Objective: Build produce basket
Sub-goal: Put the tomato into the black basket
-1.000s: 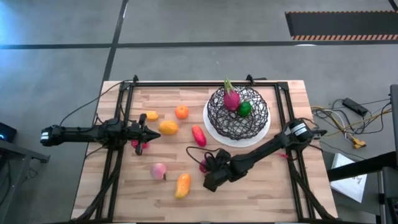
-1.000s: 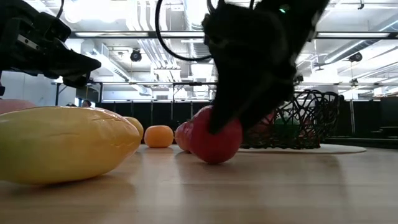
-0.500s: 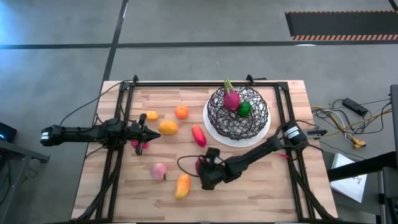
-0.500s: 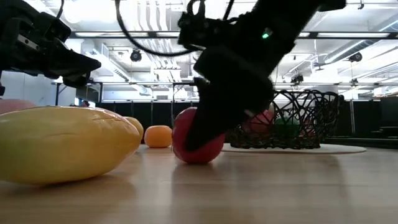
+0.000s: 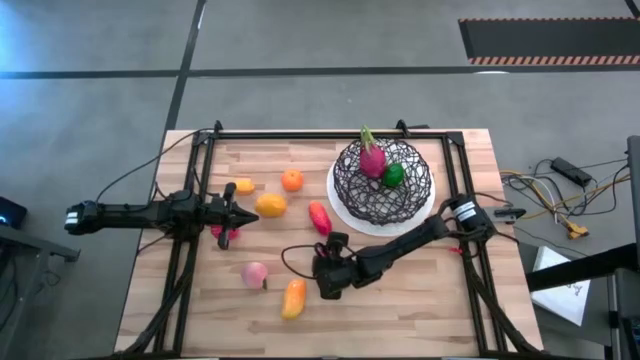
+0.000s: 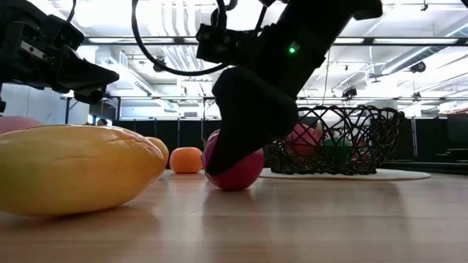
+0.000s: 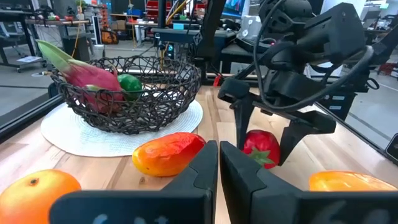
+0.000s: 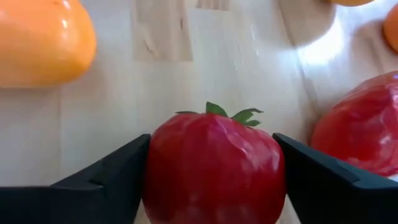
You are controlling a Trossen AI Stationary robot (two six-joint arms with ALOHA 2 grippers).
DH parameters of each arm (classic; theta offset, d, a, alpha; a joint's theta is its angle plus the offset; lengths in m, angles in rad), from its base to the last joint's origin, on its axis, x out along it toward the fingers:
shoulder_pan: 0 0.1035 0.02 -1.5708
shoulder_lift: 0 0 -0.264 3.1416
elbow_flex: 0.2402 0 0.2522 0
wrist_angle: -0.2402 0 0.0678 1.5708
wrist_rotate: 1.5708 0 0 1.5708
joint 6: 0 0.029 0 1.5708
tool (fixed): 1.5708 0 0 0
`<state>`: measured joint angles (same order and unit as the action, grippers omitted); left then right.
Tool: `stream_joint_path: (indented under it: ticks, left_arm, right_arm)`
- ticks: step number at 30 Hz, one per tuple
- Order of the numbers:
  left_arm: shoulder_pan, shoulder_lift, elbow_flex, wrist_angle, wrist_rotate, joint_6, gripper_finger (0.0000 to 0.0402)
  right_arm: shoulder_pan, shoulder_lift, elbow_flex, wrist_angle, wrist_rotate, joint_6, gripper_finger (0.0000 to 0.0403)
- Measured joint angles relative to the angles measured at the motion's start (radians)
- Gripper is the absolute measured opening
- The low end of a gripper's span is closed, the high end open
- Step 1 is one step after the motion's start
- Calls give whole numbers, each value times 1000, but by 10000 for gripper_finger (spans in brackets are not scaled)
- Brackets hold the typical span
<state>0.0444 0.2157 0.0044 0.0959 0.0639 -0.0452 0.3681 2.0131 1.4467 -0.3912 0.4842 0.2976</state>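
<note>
Basket [image 5: 383, 182], a black wire-mesh bowl on a round white base, holds two pieces; eight more lie on the wooden surface [image 5: 420, 290] beside it. Our right gripper [image 8: 208, 186] straddles a glossy red strawberry [image 8: 213, 167], largely hidden from above. Our left gripper [image 7: 218, 163] is pressed together, well away from the basket.

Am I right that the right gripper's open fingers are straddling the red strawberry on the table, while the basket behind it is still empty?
Not quite: the basket is not empty. The high view shows a pink dragon fruit and a green piece already inside it, and the left wrist view confirms this. The rest holds: the right gripper has its open fingers either side of the red strawberry on the table.
</note>
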Motion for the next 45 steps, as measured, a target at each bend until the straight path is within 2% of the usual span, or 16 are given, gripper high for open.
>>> stream_joint_path:
  ticks: [3,9,12,14,18,22,25,30,33,45]
  left_arm:
    - [0,0,0,0,0,0,1]
    - [0,0,0,1,0,0,1]
    - [0,0,0,1,0,0,1]
    - [0,0,0,0,0,0,1]
    - [0,0,0,0,0,0,1]
    - [0,0,0,0,0,0,1]
    - [0,-1,0,0,0,0,1]
    - [0,-1,0,0,0,0,1]
    - [0,-2,0,-1,0,0,1]
    - [0,4,0,0,0,0,1]
  right_arm:
    - [26,-19,-1,-13,79,24,269]
    - [106,-177,-13,-112,381,65,269]
    - [86,-279,-51,-134,533,83,269]
    - [40,-352,-94,-133,569,85,269]
    - [-114,-467,-233,-119,567,150,272]
    - [-280,-530,-420,-35,563,315,273]
    - [-350,-540,-561,174,530,328,274]
    - [-401,-517,-742,675,355,158,285]
    - [-415,-504,-797,839,295,111,291]
    - [-420,-502,-813,866,241,57,364]
